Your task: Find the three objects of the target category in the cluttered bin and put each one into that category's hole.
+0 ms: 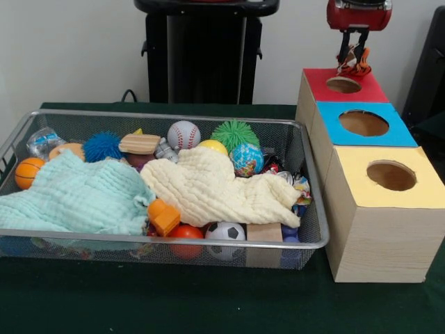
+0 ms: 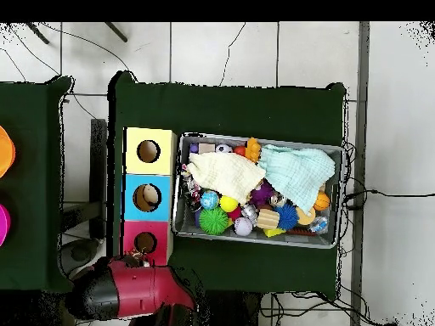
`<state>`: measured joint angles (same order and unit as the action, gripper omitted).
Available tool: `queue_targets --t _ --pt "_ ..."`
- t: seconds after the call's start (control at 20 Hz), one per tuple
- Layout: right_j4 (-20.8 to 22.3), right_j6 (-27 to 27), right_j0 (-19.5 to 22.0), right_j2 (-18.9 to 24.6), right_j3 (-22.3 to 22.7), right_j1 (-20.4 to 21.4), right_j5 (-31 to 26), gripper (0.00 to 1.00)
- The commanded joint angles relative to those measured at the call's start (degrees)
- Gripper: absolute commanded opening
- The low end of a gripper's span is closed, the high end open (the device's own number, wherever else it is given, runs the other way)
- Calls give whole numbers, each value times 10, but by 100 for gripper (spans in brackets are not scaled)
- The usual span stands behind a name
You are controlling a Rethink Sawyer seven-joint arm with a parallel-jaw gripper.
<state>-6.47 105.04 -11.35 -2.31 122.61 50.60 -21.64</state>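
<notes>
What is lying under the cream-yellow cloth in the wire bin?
At the edges of the cream-yellow cloth a black-and-white soccer ball, a wooden block and a globe-printed ball show. Whatever lies under its middle is covered and cannot be seen.

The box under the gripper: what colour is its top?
Red top, clearest in the front view; the gripper hangs above its hole.

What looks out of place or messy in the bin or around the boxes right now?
Nothing is spilled or damaged. The two cloths, the cream cloth and the mint cloth, lie crumpled over the toys in the wire bin, hiding some. The pincer holds an orange and black item above the red box's hole.
</notes>
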Motion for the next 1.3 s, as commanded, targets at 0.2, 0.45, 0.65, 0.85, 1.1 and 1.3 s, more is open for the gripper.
queue_targets --t 0.2,0.45,0.65,0.85,1.1,1.3 --pt "-39 105 21 17 2 30 -41 0" --pt "-27 88 29 4 -1 49 -66 0" --pt "-21 77 40 3 -4 62 -84 0" --pt "-13 63 54 3 -11 72 -102 0" --pt "4 50 71 5 -10 65 -89 0" --pt "13 60 66 4 -21 42 -64 0"
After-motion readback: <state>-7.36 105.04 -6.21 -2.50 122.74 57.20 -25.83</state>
